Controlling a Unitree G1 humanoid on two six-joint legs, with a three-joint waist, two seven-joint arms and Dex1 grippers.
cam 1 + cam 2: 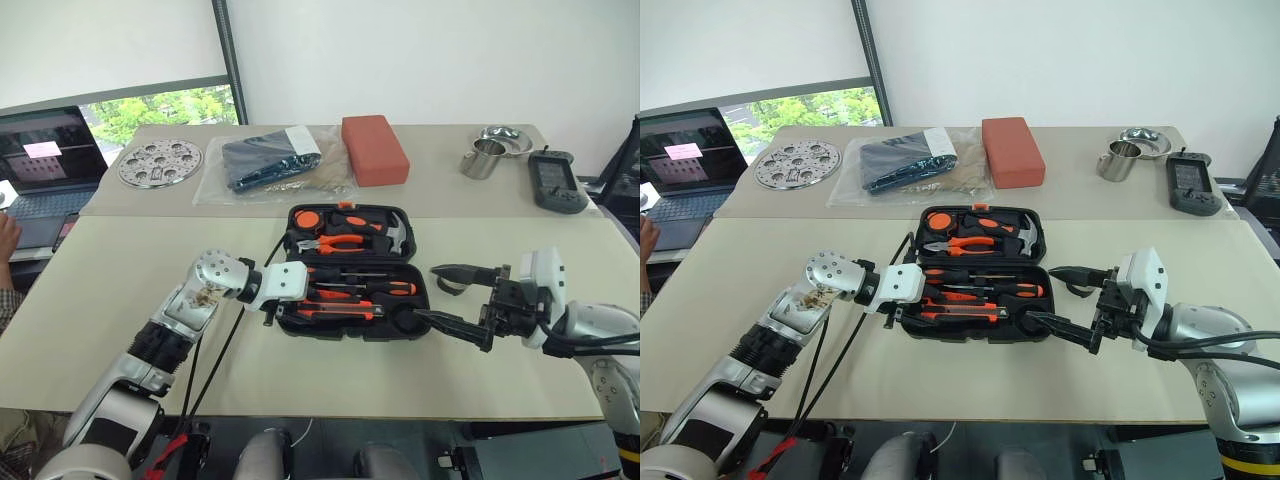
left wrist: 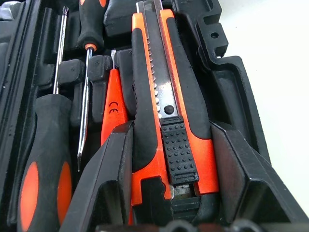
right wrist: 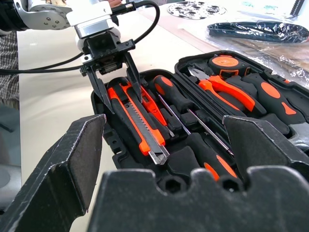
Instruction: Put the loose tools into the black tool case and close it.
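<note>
The black tool case [image 1: 350, 336] lies open at mid-table, its lid half toward the far side. An orange-black utility knife [image 2: 166, 96] lies in the front recess of the near half. My left gripper [image 2: 171, 126] reaches in from the case's left end, and its fingers [image 3: 99, 87] press on both sides of the knife's handle end. Beside the knife sit a slim orange tester screwdriver [image 2: 113, 108] and two black-and-orange screwdrivers [image 2: 46, 159] [image 2: 91, 29] in their slots. My right gripper [image 1: 425, 290] hovers open and empty at the case's right end.
Orange-handled pliers [image 1: 340, 243] and a hammer [image 1: 397, 235] rest in the lid. Behind the case lie a clear plastic bag [image 1: 270, 160], a red box [image 1: 375, 148], a perforated metal disc [image 1: 160, 163], a steel cup [image 1: 483, 158] and a black handheld device [image 1: 556, 182]. At far left, a laptop [image 1: 45, 160] and a person's hand [image 1: 8, 235].
</note>
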